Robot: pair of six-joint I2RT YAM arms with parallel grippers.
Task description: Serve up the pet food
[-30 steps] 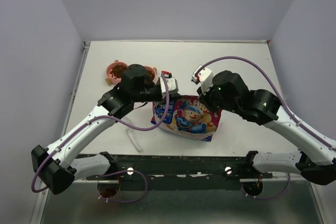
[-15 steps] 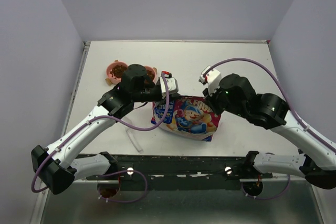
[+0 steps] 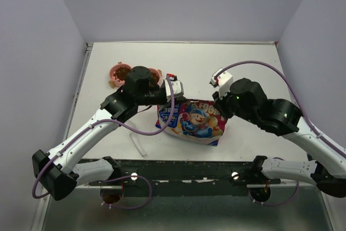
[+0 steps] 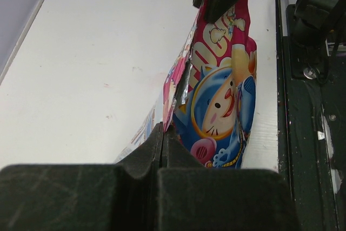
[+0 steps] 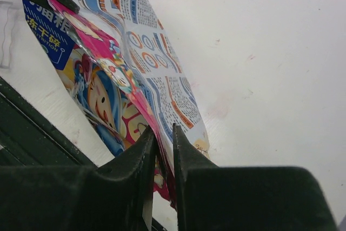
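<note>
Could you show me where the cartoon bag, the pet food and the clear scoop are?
cartoon bag (image 3: 195, 124): overhead view, on its printed front face.
pet food (image 3: 123, 70): overhead view, on the heap of brown pellets.
clear scoop (image 3: 138, 144): overhead view, on its see-through middle.

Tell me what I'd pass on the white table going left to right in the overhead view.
Pink bowl holding kibble → clear scoop → pink cartoon-printed bag.
</note>
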